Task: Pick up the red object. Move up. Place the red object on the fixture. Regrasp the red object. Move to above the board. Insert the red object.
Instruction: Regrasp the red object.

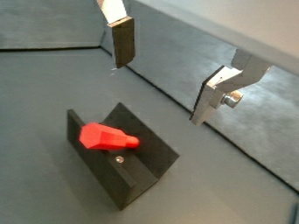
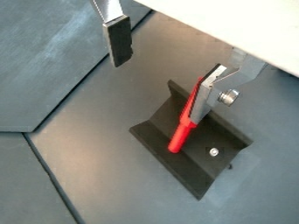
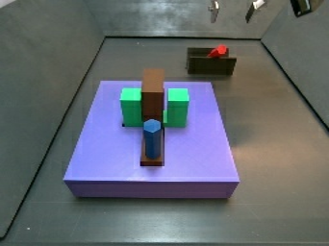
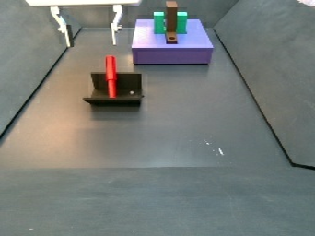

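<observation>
- The gripper (image 4: 88, 33) is hanging above the grey worktop (image 4: 185, 120), up and off to one side of the fixture (image 4: 114, 92), and touching nothing.
- Its fingers (image 1: 121, 42) are standing wide apart with only bare floor between them; in both wrist views one silver plate with its dark pad is sitting well away from the other plate (image 2: 215, 92).
- The red object (image 4: 110, 76) is lying in the fixture, leaning along the bracket's sloping inner face, with one end up at the wall and the other down near the base plate.
- In a wrist view the red object (image 2: 183, 124) is showing as a slim rod running down the fixture (image 2: 198, 147); one finger plate is overlapping its upper end in that picture, but the side views are showing the fingers clear above it.
- In a wrist view the red object (image 1: 107, 136) is appearing end-on and stubby against the dark bracket (image 1: 128, 157).
- The board (image 3: 161, 144) is lying flat on the worktop, well apart from the fixture (image 3: 213, 63).
- A brown upright bar (image 3: 153, 94) is standing on the board between two green blocks (image 3: 131, 107), and a blue peg (image 3: 152, 139) is standing upright just beside the bar, on its brown strip.
</observation>
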Available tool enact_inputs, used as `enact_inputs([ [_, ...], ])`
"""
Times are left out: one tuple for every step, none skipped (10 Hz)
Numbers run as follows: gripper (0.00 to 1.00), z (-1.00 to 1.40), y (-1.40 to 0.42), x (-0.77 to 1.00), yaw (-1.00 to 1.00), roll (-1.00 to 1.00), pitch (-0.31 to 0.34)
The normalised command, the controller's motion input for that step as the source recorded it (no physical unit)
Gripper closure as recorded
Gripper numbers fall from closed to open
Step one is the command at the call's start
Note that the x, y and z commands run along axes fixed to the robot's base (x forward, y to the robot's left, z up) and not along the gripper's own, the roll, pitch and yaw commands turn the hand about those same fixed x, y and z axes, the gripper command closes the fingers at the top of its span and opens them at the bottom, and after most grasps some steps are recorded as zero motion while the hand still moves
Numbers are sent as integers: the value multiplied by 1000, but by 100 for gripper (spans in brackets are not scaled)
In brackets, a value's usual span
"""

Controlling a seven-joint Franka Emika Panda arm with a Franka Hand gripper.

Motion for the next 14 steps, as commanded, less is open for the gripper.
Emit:
enact_inputs([
  [0, 0, -17, 0, 0, 0, 0],
  [0, -206, -149, -71, 0, 237, -40],
  [0, -277, -286, 411, 9, 683, 423],
  [0, -363, -271, 129, 257, 797, 280],
  [0, -143, -277, -11, 331, 1000, 271],
  [0, -183, -286, 0, 297, 1000, 254],
  [0, -291, -163, 49, 134, 549, 209],
  [0, -283, -177, 106, 60, 277, 71],
  [0, -314, -174, 74, 0, 126, 0],
  [0, -246, -54, 0, 0, 0, -34],
  [0, -146, -34, -194, 117, 0, -197],
  [0, -126, -34, -143, 300, 31, -257],
  [0, -177, -29, -134, 249, 126, -151],
  [0, -174, -60, -140, 274, 200, -231],
])
